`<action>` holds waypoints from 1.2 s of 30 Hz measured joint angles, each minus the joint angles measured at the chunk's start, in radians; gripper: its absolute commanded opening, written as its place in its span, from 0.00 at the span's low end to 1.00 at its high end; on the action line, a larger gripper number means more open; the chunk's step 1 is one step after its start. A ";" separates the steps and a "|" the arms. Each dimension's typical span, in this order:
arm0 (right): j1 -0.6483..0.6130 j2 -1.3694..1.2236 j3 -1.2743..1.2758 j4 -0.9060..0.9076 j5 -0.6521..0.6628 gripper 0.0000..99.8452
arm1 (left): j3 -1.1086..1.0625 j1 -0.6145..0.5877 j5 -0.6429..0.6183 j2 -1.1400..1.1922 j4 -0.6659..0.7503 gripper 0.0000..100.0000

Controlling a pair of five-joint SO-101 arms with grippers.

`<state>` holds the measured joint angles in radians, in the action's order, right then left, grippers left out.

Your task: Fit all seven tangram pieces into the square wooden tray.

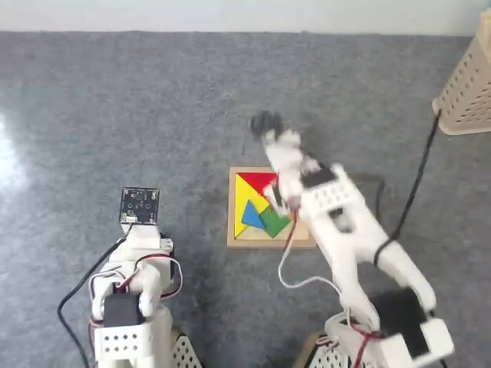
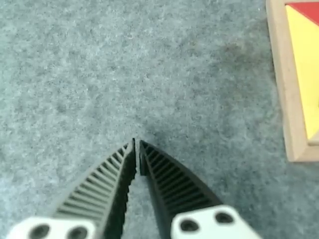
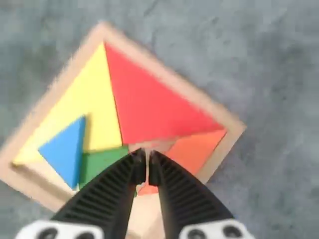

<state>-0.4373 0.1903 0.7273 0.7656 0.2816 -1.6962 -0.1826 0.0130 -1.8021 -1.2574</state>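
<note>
Wooden square tray (image 1: 232, 213) lies near the table's middle on grey carpet (image 1: 115, 100). Its rim is also visible in the right wrist view (image 3: 238, 128).

Pieces in the tray, placed by the high view:
- large yellow triangle (image 3: 97, 94) at the tray's 10 o'clock
- large red triangle (image 3: 149, 107) at 12 o'clock, edge to edge with the yellow
- small blue triangle (image 3: 65, 149) at 8 o'clock, loose on top of the yellow
- green piece (image 3: 99, 164) at 6 o'clock, touching blue and yellow
- orange piece (image 3: 197, 149), flush along the red's edge and next to the rim

Five colours counted. A sliver of orange-red shows under the fingertips; cannot tell whether it is a separate piece. Bare tray floor (image 3: 37, 172) shows beside the blue triangle, and more pale wood under the gripper.

Judgement: past halfway. The big triangles look settled and flat, with the blue triangle and one or two more pieces likely left to seat in the bare wood. Whether any lie under the arm I cannot tell.

Right gripper (image 3: 146, 154) hangs over the tray's centre where red, green and orange meet. Its fingers are drawn to a thin slit with nothing seen between them.

Left gripper (image 2: 137, 144) sits over bare carpet at the tray's 8 o'clock, well apart from it. Its fingers are almost together and hold nothing.

A perforated beige basket (image 1: 468, 77) stands at 2 o'clock, at the table's edge.
</note>
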 measured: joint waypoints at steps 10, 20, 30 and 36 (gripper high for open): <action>-0.037 0.041 0.083 0.017 0.000 0.01 | 0.000 0.000 0.000 0.000 0.000 0.01; -0.100 0.041 0.098 0.017 0.000 0.01 | 0.000 0.000 0.000 0.000 0.000 0.01; -0.137 0.041 0.098 0.017 0.000 0.01 | 0.000 0.000 0.000 0.000 0.000 0.01; -0.137 0.041 0.098 0.017 0.000 0.01 | 0.000 -0.002 0.000 0.000 0.000 0.01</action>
<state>-0.5738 0.2317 0.8255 0.7825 0.2816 -1.6962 -0.1841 0.0130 -1.8021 -1.2574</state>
